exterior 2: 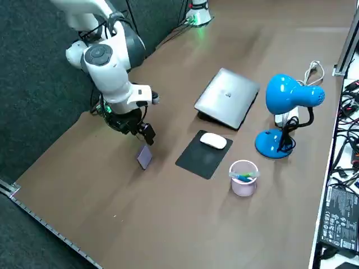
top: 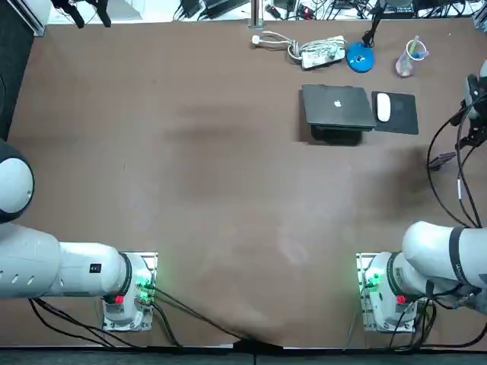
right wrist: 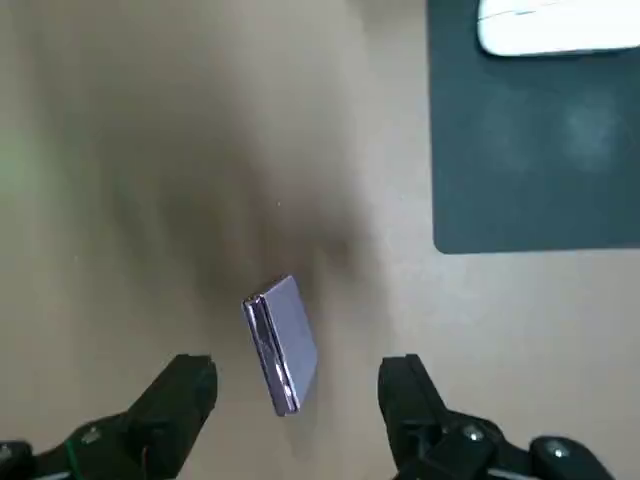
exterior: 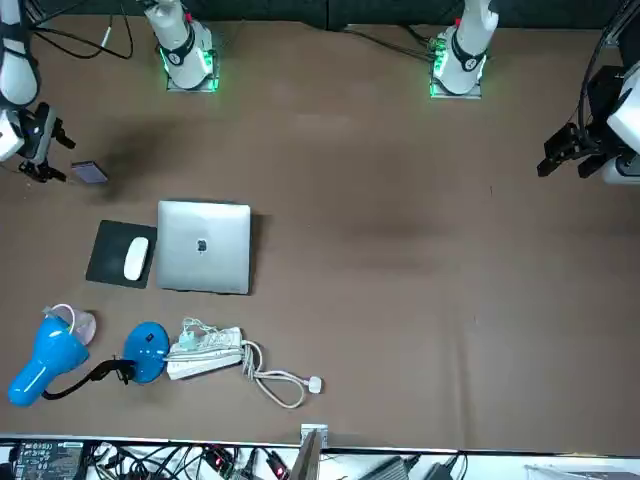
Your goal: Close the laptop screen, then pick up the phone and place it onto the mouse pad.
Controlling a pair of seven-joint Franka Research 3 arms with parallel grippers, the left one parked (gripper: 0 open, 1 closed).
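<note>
One laptop (top: 338, 105), partly open; one mouse pad (top: 403, 119); one phone (top: 441, 160) on bench (top: 190, 190), 4–5 o'clock off mouse pad in top view, long axis near 3–9 o'clock. Right gripper (right wrist: 297, 370) above phone, spread wide, empty.

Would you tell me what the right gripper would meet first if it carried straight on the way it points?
Most likely the phone, lying on the table just ahead of the open right gripper, in line with the gap between its fingers; exact depth is unclear.
</note>
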